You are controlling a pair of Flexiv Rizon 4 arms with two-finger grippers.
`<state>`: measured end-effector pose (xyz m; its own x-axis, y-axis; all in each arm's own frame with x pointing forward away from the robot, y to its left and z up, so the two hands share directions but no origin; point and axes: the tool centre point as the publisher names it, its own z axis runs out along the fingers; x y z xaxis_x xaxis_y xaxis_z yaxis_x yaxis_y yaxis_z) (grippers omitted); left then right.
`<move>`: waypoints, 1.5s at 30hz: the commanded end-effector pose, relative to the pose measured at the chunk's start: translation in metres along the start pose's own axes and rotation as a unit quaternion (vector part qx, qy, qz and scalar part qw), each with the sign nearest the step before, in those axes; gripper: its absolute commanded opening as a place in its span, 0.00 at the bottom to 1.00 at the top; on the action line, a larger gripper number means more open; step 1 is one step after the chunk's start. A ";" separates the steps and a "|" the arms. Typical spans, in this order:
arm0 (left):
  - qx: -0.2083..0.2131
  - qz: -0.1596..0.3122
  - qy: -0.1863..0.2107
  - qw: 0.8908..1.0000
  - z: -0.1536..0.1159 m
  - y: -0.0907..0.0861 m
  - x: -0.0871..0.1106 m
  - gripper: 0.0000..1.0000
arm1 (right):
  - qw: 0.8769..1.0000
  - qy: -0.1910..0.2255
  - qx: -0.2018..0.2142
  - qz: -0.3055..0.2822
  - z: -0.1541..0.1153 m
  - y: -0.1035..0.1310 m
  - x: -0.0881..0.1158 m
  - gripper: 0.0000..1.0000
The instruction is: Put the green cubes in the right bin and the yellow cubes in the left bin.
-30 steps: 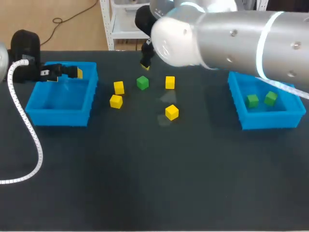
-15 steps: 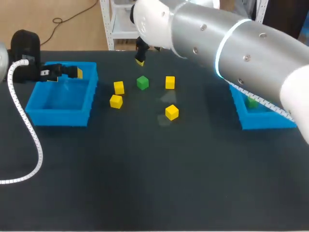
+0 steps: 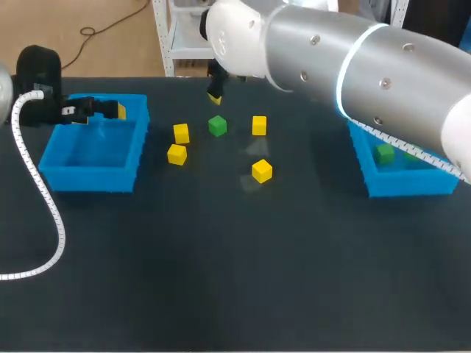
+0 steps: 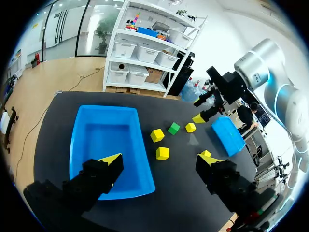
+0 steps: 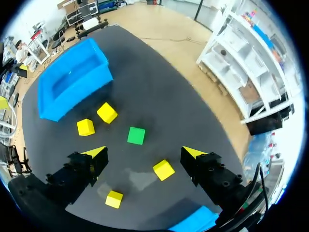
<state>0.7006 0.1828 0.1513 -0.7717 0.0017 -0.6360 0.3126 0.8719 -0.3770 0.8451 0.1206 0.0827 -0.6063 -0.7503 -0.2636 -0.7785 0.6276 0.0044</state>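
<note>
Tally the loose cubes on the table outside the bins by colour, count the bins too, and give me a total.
Yellow cubes: 4
Green cubes: 1
Blue bins: 2
Total: 7

Silver right arm (image 3: pixel 294 51) with a pale ring (image 3: pixel 352 59); seemingly black left arm (image 3: pixel 37 66) with white coiled cable (image 3: pixel 59 224).
</note>
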 end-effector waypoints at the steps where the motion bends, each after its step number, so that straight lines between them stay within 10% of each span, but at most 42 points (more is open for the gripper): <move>1: 0.005 0.001 -0.003 1.000 0.000 0.002 0.001 1.00 | 1.000 -0.011 -0.006 -0.001 0.011 -0.001 0.001 1.00; 43: 0.005 0.001 -0.003 1.000 0.000 0.002 0.001 1.00 | 0.995 0.095 -0.008 0.005 0.114 0.002 -0.024 1.00; 44: 0.005 0.001 -0.003 1.000 0.000 0.002 0.001 1.00 | 0.995 0.098 -0.007 0.007 0.116 0.001 -0.023 0.80; 45: 0.005 0.001 -0.003 1.000 0.000 0.002 0.001 1.00 | 0.995 0.099 -0.007 0.008 0.117 0.001 -0.022 0.38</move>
<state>0.7006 0.1828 0.1513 -0.7717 0.0017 -0.6360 0.3127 0.8718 -0.3770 0.8582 0.1541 -0.0195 -0.6059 -0.7287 -0.3192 -0.7690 0.6392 0.0006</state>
